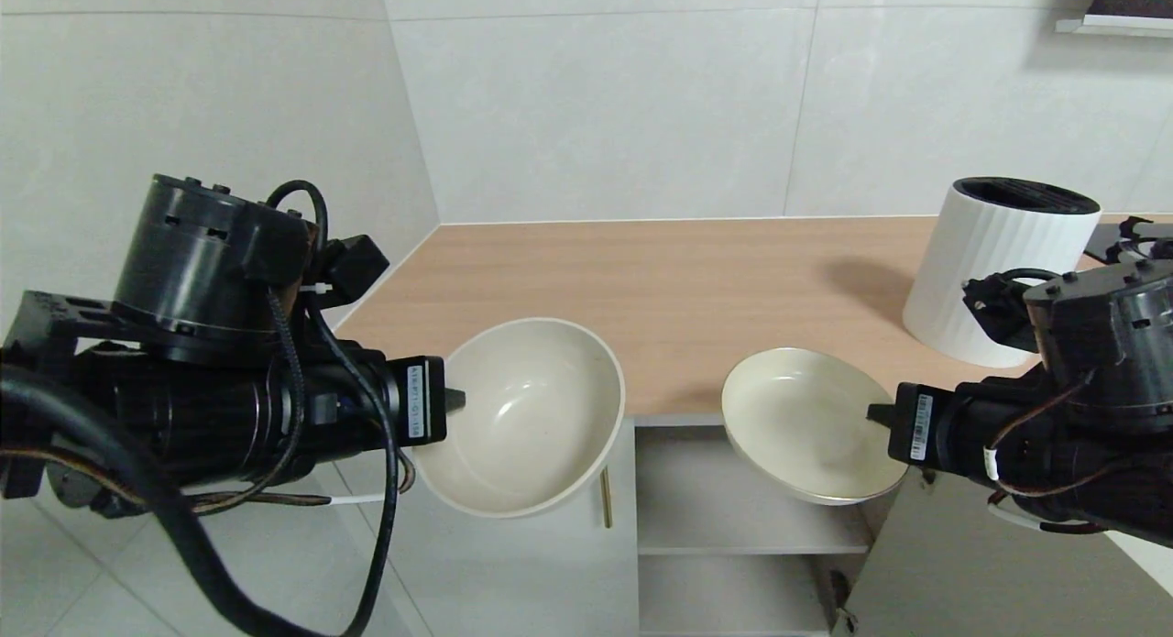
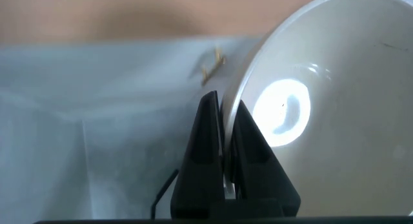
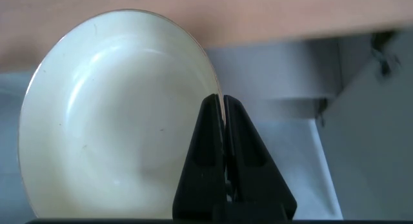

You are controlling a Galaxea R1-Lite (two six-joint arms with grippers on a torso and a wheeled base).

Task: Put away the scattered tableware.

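Observation:
A deep cream bowl (image 1: 531, 417) hangs in the air in front of the wooden counter's front edge, held by its rim in my left gripper (image 1: 455, 400), which is shut on it. In the left wrist view the two black fingers (image 2: 208, 130) pinch the bowl (image 2: 322, 108) at its rim. A shallower cream plate (image 1: 806, 422) is held the same way by my right gripper (image 1: 878, 415), shut on its rim, over the open cabinet. The right wrist view has the plate (image 3: 116, 114) clamped between the black fingers (image 3: 210, 130).
A wooden counter (image 1: 678, 289) runs along the tiled wall. A white ribbed cylinder holder (image 1: 999, 266) with a black slotted top stands at its right. Below the counter an open cabinet (image 1: 733, 518) has shelves, with its door (image 1: 953, 564) swung out to the right.

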